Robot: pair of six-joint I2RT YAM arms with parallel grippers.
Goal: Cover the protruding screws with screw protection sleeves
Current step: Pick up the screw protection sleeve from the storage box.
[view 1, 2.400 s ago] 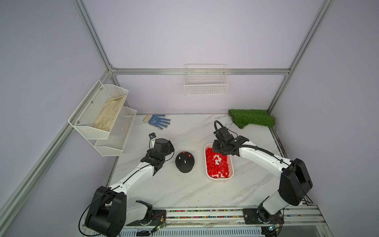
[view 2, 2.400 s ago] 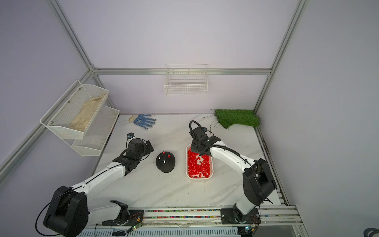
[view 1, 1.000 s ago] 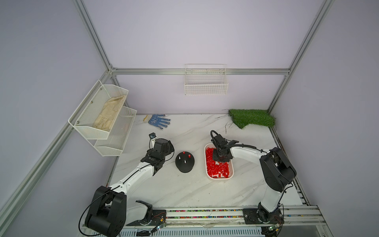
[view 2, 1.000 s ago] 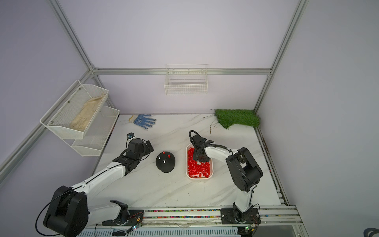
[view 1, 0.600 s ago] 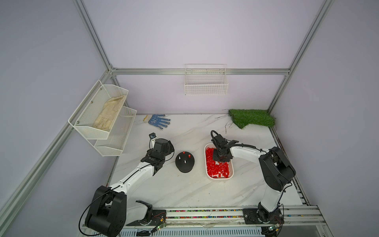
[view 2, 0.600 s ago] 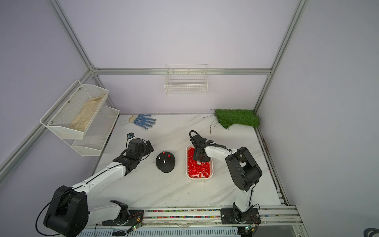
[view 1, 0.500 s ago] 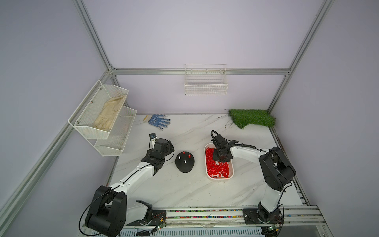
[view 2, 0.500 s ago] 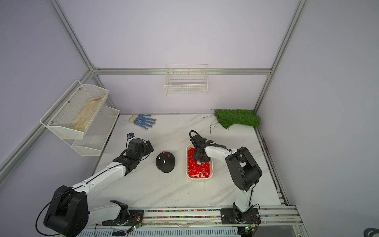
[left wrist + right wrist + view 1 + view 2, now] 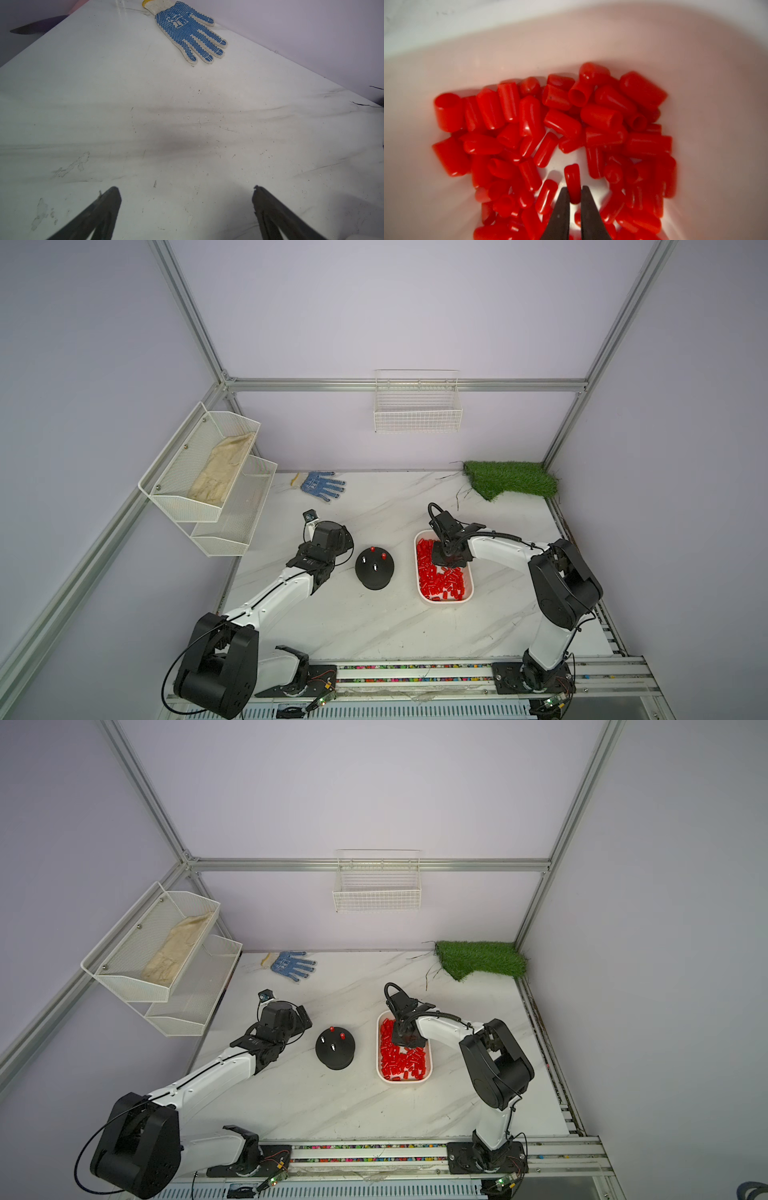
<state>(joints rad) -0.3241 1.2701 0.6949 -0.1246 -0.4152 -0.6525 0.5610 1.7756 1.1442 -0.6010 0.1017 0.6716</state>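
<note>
The right gripper (image 9: 574, 188) shows only the dark tips of its fingers (image 9: 560, 209) in the right wrist view; the rest is cut off by the picture's edge. They are pinching one red sleeve (image 9: 572, 176). Its free end looks rounded, and its other end is hidden between them. In both top views these fingers are hidden under the arm's black wrist, which hangs over the far half of the white tray (image 9: 444, 600). In the wrist view the tray's walls are blurred and cut off.

The left gripper (image 9: 185, 188) likewise shows just two fingertips, spread wide with nothing between them, above bare tabletop (image 9: 187, 135). A blue-dotted glove (image 9: 187, 31) lies beyond, near the far edge toward the far left corner.

The protruding screws (image 9: 375, 567) are tiny in the top views. They stand on a round black domed base (image 9: 374, 583) near the middle of the tabletop. Two read as thin white upright studs, and two on the far side carry red caps (image 9: 372, 549). Whether those caps sit fully down is too small to tell.

The screw protection sleeves (image 9: 602, 118) are glossy, bright red short cylinders, rounded shut at one end and hollow at the other. They are heaped at all angles in the tray, which stands near the base on the side of the right edge, not touching it.
</note>
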